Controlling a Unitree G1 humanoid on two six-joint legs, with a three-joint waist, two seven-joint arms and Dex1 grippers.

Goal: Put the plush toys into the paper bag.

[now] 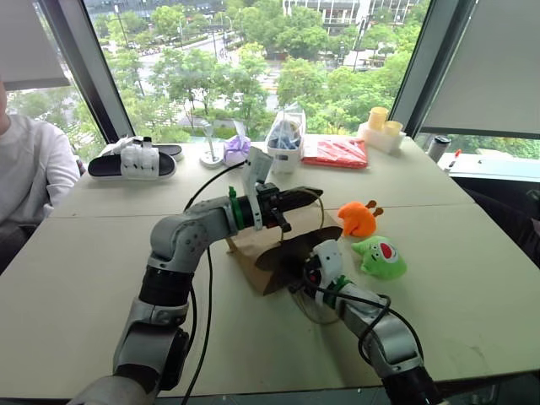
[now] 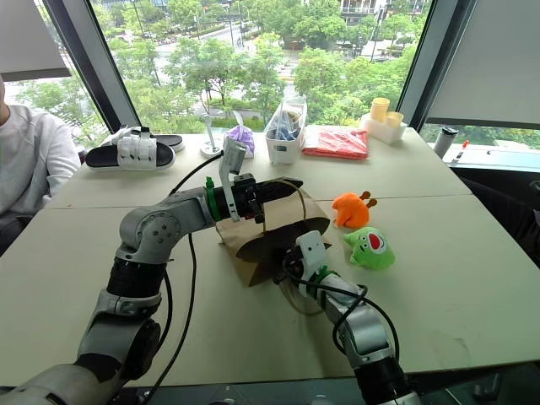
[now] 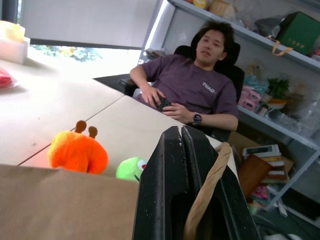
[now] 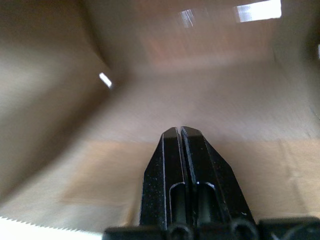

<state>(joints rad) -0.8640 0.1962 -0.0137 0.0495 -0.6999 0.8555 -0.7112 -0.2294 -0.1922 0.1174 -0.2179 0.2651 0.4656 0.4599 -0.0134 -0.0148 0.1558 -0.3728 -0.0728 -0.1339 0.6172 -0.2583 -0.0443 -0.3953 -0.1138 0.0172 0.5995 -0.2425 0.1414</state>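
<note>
From the head views the brown paper bag (image 1: 270,253) lies mid-table, thin and floppy, with the left claw (image 1: 314,196) pinched shut on its cord handle (image 3: 207,192) per the left wrist view, the right claw (image 4: 180,131) shut empty inside it, and the squishy orange plush (image 1: 359,218) and green plush (image 1: 380,257) just beside, easy to grab by the body.

white "TUAO" lettering on seated person's purple T-shirt (image 3: 197,85)

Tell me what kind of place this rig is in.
Probably an office or lab, several floors up: pale tables pushed together by large windows over treetops, storage shelves behind a seated person.
</note>
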